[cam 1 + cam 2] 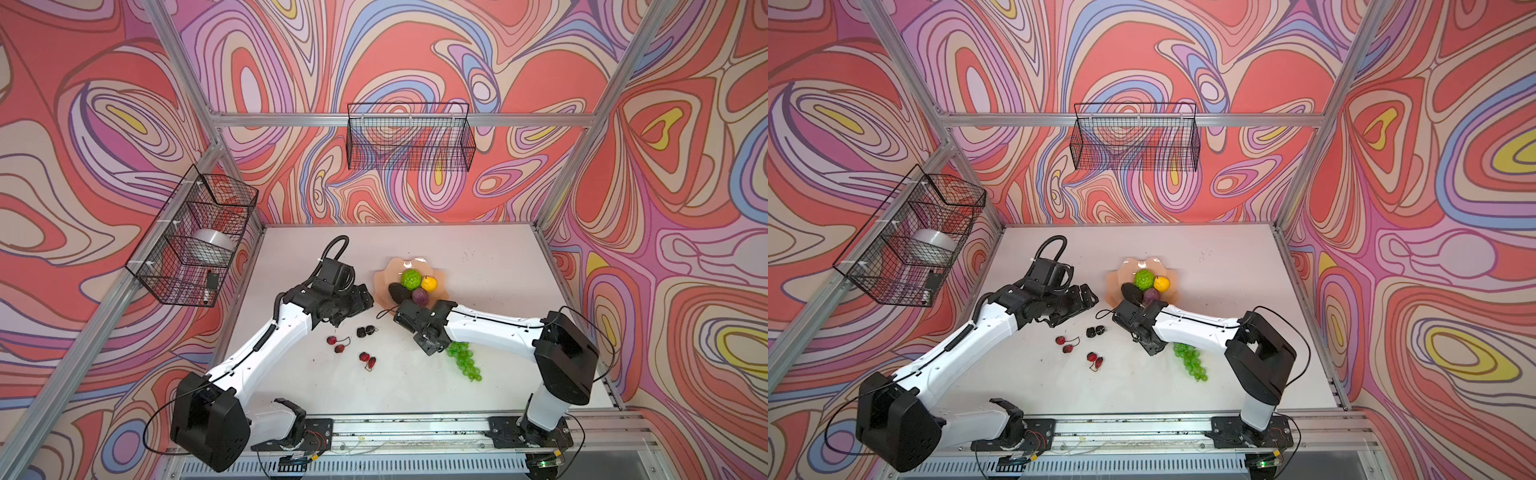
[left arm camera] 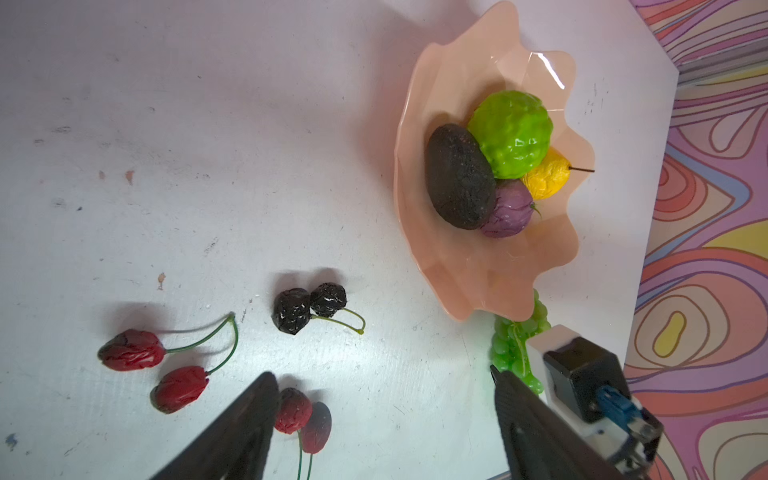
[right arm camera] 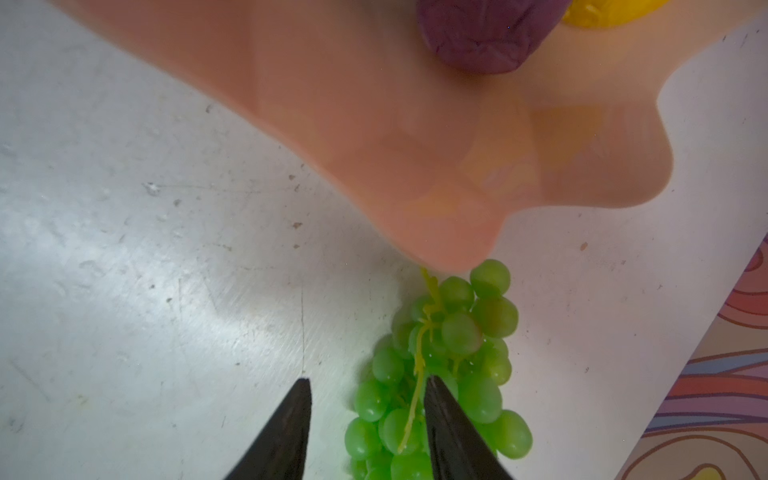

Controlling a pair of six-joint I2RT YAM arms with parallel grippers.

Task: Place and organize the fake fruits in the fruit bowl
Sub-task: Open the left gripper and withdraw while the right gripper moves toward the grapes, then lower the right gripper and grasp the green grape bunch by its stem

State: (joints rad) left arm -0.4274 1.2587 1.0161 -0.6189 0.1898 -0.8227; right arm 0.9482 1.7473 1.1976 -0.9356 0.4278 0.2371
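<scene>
The peach-pink fruit bowl (image 1: 392, 270) (image 2: 457, 270) holds a bumpy green ball (image 1: 410, 279), a yellow lemon-like fruit (image 1: 429, 284), a dark avocado (image 1: 398, 292) and a purple ball (image 1: 419, 296). On the table lie a black cherry pair (image 1: 365, 331) (image 2: 309, 309), two red cherry pairs (image 1: 336, 344) (image 1: 368, 360) and a green grape bunch (image 1: 463, 361) (image 3: 457, 332). My right gripper (image 1: 434, 347) (image 3: 368, 380) is low over the bunch's bowl end, jaws partly apart, one finger on the grapes, the other clear. My left gripper (image 1: 353, 311) (image 2: 381, 372) stands wide open and empty left of the bowl.
Two black wire baskets hang on the walls: one at the back (image 1: 409, 137) and one on the left (image 1: 195, 237) with a silvery roll inside. Only my right arm is near the bowl's front edge. Bare tabletop (image 1: 498, 270) lies right of the bowl.
</scene>
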